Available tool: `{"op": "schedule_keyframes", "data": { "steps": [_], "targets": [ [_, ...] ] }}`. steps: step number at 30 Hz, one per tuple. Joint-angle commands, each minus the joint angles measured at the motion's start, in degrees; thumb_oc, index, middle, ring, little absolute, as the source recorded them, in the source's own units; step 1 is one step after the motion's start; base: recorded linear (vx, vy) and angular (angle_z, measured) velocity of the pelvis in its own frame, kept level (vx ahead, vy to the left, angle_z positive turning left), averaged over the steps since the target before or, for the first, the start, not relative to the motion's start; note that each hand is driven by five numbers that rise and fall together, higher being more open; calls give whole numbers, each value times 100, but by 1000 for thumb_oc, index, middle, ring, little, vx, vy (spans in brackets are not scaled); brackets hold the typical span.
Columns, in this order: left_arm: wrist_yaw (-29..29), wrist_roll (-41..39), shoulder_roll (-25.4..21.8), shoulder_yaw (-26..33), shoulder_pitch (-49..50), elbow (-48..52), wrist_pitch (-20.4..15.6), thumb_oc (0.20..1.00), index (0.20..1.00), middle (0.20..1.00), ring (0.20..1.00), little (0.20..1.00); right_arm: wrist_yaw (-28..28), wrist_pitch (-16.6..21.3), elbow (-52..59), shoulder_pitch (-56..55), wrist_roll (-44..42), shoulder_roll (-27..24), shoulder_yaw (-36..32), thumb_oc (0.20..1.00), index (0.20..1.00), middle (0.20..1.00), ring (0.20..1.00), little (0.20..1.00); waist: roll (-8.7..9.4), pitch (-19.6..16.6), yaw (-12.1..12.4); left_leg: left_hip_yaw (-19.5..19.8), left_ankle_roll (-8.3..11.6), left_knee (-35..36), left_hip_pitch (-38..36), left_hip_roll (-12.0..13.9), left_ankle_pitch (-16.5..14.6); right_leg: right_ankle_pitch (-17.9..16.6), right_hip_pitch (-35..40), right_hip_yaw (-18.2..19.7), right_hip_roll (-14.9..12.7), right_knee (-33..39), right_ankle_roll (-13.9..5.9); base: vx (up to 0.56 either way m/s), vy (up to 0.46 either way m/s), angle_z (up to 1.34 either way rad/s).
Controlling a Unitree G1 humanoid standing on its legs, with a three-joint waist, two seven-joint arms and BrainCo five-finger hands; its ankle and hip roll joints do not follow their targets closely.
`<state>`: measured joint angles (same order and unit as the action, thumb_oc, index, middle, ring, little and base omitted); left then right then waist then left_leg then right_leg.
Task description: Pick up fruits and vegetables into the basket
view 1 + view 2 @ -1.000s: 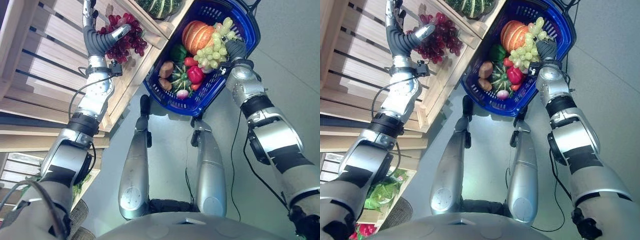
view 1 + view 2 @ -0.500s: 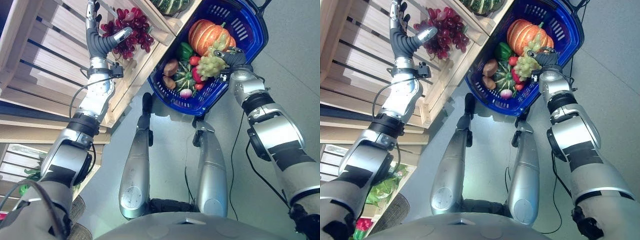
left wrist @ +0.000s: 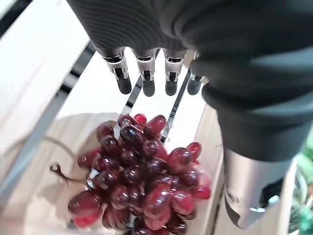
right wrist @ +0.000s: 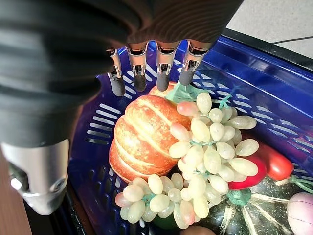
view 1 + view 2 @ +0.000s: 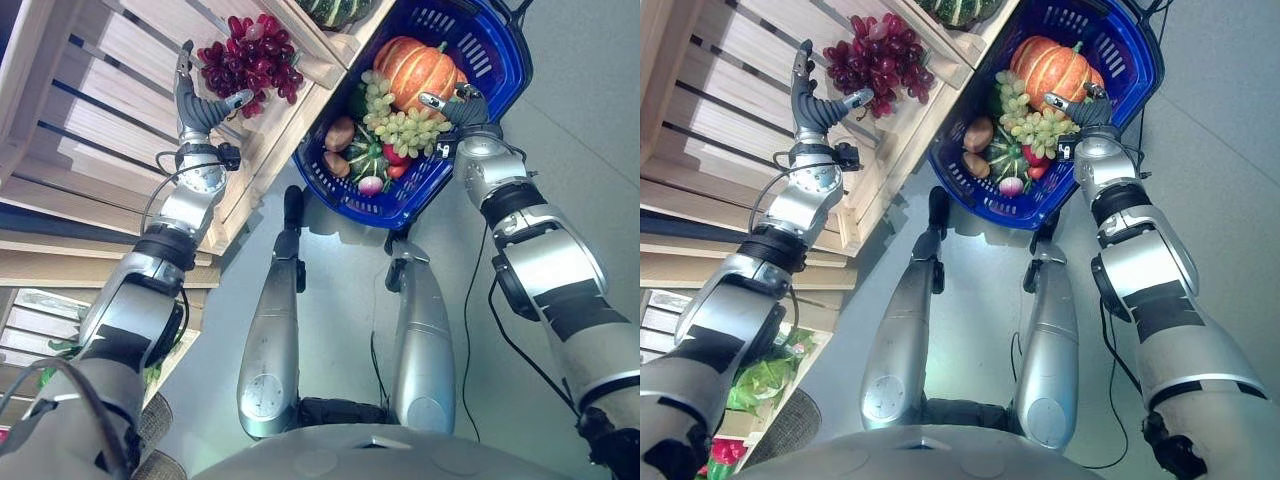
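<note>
Fingers of both hands (image 3: 146,29) (image 4: 146,29) straight, above red grapes (image 3: 142,181) and basket (image 4: 274,93).

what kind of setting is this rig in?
Probably a mock grocery or produce stand. Slatted wooden crates serve as display shelves, one holding red grapes; a blue shopping basket on the floor is filled with a pumpkin, green grapes and other vegetables.

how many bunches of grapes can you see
2: a red grape bunch on the wooden shelf under the open left hand, and a green grape bunch in the blue basket. More may be hidden.
</note>
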<state>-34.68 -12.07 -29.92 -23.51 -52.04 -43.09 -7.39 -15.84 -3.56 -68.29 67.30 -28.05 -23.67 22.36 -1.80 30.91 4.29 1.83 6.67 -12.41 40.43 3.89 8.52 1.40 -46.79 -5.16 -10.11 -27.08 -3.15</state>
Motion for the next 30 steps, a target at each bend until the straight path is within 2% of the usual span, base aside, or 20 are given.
{"op": "schedule_keyframes", "data": {
  "steps": [1, 7, 9, 11, 12, 15, 18, 24, 30],
  "targets": [
    [-441, 690, -123, 52, -573, -439, 101, 1000, 1000, 1000, 1000, 1000, -98, 357, 308, -27, 108, -227, 283, 1000, 1000, 1000, 1000, 1000, -349, -112, -141, -303, -370, -479, 142, -448, -453, 18, 375, -442, 420, 338, 109, -9, 33, -3],
    [-882, 1504, -306, -234, -988, -1030, 516, 1000, 1000, 1000, 1000, 1000, -154, 755, 646, -135, -333, -205, 379, 1000, 1000, 1000, 1000, 1000, -303, -112, -293, -384, -327, -473, 123, -392, -448, 32, 367, -346, 467, 343, 132, 1, 39, -7],
    [-1111, 1745, -347, -317, -1063, -1124, 691, 1000, 1000, 1000, 1000, 1000, -41, 1040, 974, -297, -676, -173, 373, 1000, 1000, 1000, 1000, 1000, -273, -112, -351, -398, -311, -469, 122, -381, -453, 39, 366, -316, 484, 352, 135, 1, 25, -8],
    [-1203, 1815, -362, -362, -1084, -1155, 738, 1000, 1000, 1000, 1000, 1000, 97, 1169, 1168, -383, -846, -149, 371, 1000, 1000, 1000, 1000, 1000, -257, -112, -377, -404, -304, -466, 122, -375, -453, 43, 364, -305, 495, 350, 137, 0, 0, 0],
    [-1380, 2025, -384, -362, -1078, -1192, 836, 1000, 1000, 1000, 1000, 1000, 405, 1524, 1739, -684, -1274, -88, 333, 1000, 1000, 1000, 1000, 1000, -199, -112, -440, -414, -285, -464, 128, -368, -459, 49, 359, -285, 509, 362, 138, 0, 0, 0],
    [-1546, 2391, -402, -427, -1052, -1305, 1018, 1000, 1000, 1000, 1000, 1000, 397, 1948, 2435, -1253, -1521, -12, 274, 1000, 1000, 1000, 1000, 1000, -119, -112, -549, -430, -267, -460, 140, -352, -457, 51, 343, -243, 540, 363, 137, 1, 6, -1],
    [-1487, 2622, -433, -536, -1023, -1436, 1229, 1000, 1000, 1000, 1000, 1000, 318, 2323, 2817, -1790, -1681, -61, 149, 1000, 1000, 1000, 1000, 1000, -52, -112, -674, -475, -269, -419, 151, -320, -456, 42, 314, -189, 574, 388, 128, 2, 24, -2],
    [-1309, 2754, -473, -667, -982, -1907, 1337, 1000, 1000, 1000, 1000, 1000, 522, 2890, 2698, -2351, -1907, -174, -197, 1000, 1000, 1000, 1000, 1000, 2, -112, -859, -512, -277, -433, 162, -283, -503, 59, 263, -81, 634, 375, 126, 7, 37, -8],
    [-552, 2371, -488, -759, -967, -2281, 1402, 1000, 1000, 1000, 1000, 1000, 728, 3004, 2588, -2362, -2153, -261, -363, 1000, 1000, 1000, 1000, 1000, 58, -112, -918, -518, -287, -482, 175, -260, -525, 62, 265, -43, 664, 361, 128, 4, 0, -9]
  ]
}}
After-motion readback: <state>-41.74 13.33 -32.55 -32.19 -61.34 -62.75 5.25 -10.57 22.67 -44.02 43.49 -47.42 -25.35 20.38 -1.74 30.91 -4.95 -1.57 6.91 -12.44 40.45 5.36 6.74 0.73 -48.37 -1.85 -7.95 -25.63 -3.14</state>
